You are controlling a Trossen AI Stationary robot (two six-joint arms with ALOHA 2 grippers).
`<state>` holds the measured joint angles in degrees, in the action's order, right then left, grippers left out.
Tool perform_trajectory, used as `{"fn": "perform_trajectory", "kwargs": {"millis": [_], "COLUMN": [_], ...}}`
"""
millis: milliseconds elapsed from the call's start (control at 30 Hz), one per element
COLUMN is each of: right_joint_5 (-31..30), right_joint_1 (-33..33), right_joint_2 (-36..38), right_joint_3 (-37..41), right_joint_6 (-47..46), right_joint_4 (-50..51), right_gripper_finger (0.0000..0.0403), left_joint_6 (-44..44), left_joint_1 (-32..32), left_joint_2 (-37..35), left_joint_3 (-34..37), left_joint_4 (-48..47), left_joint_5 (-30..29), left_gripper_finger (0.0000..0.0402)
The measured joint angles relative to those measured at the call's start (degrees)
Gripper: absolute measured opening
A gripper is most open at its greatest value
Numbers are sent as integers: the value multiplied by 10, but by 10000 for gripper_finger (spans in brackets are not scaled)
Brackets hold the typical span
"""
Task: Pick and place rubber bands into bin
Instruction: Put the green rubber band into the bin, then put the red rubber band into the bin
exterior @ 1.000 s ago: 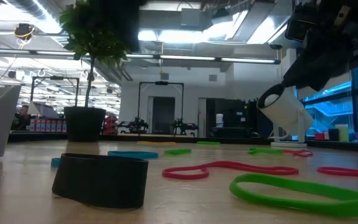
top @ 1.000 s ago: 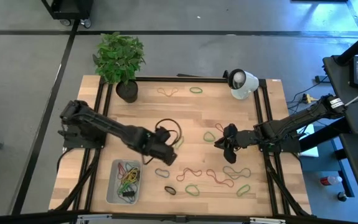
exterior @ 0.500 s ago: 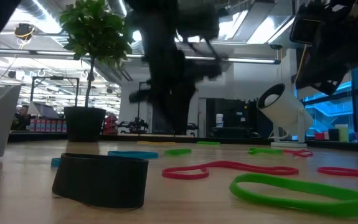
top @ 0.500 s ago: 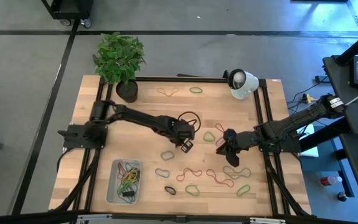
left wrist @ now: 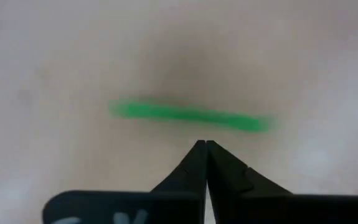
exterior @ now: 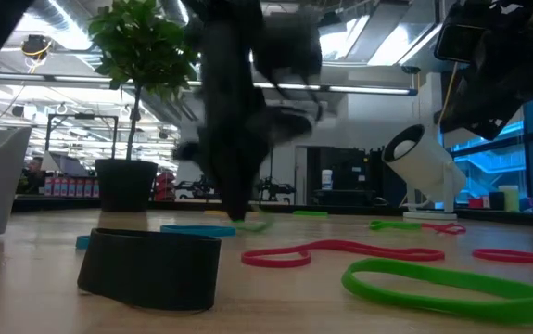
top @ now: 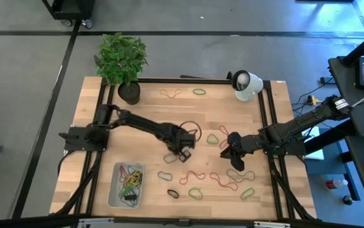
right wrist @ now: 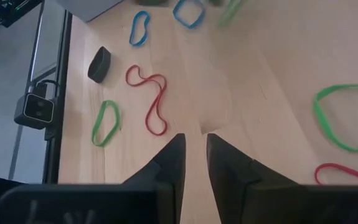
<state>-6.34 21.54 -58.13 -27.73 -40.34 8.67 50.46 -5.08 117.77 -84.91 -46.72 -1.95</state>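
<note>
Left wrist view only — left end effector [left wrist: 205, 144] pinched shut just short of a green rubber band [left wrist: 188, 116].

1. The bin [top: 114, 194] is a small, shallow, pale grey tray with rounded corners. It sits near the table's near left corner, long side running front to back.
2. Inside it lie tangled rubber bands in the bin [top: 130, 180] in red, green, yellow and black, piled loosely.
3. Loose rubber bands on the table [top: 197, 174] lie flat across the near right part: red squiggles, green loops, a dark one [top: 173, 194].
4. A tan band [top: 169, 94] and a green band [top: 199, 91] lie at the far edge.
5. One green band [left wrist: 188, 116] lies flat mid-table.
</note>
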Motion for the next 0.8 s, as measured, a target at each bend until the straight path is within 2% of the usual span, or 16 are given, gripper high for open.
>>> {"fn": "perform_trajectory", "kwargs": {"millis": [200,333,467,633,800], "right_joint_5": [-1,-3,-35,-59,-58], "right_joint_1": [0,0,0,0,0], "right_joint_2": [0,0,0,0,0], "right_joint_3": [0,0,0,0,0], "right_joint_6": [32,55,63,67,44], "right_joint_4": [-1,-3,-6,-7,-18], "right_gripper_finger": [69,69,69,69,68], "left_joint_6": [101,191,289,378,376], "left_joint_1": [-60,-131,-203,-283,-342], "left_joint_2": [-93,-170,-221,-236,-237], "left_joint_3": [-2,-3,-3,-2,7], "left_joint_4": [-63,-120,-189,-271,-300], "left_joint_5": [-37,-68,-122,-154,-156], "left_gripper_finger": [2,2,2,2,2]}}
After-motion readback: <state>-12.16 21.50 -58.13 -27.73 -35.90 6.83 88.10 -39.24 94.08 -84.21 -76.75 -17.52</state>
